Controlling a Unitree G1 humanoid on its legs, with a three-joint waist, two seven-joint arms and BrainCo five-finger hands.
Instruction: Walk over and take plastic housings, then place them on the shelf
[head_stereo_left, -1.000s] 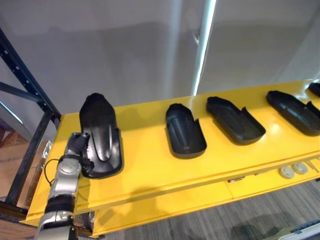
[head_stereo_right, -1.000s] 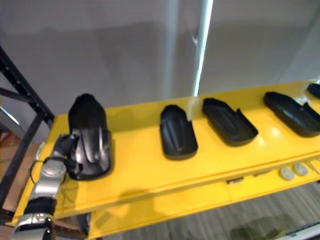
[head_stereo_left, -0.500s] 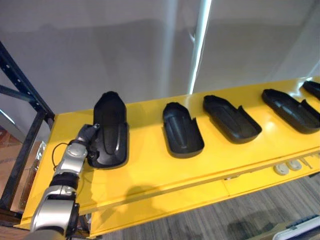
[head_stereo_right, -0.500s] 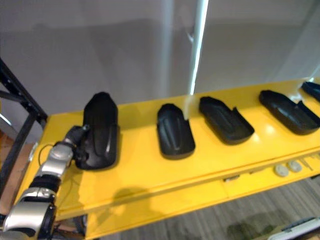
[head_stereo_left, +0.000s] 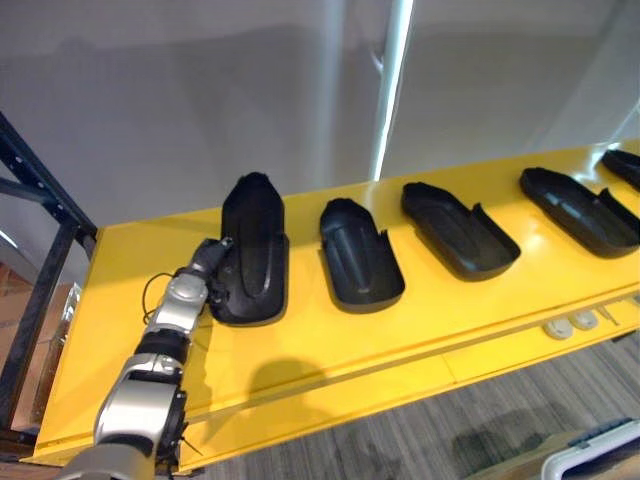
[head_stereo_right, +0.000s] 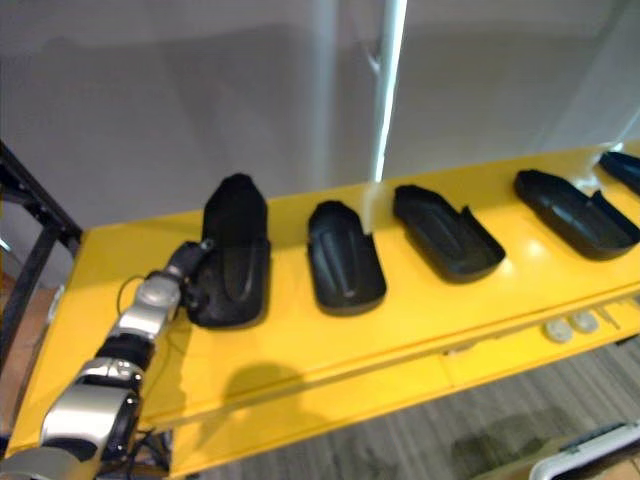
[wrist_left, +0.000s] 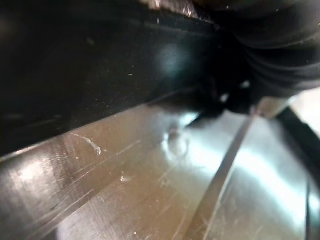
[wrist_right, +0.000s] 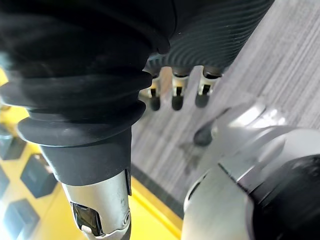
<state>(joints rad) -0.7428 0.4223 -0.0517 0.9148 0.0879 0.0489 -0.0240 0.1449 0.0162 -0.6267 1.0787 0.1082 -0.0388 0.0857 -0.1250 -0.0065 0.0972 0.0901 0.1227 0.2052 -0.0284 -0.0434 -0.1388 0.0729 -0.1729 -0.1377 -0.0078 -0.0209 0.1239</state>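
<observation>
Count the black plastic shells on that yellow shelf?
5 housings: first at the left hand, second, third, fourth spaced rightward, fifth cut off at view's edge; more may be hidden.
</observation>
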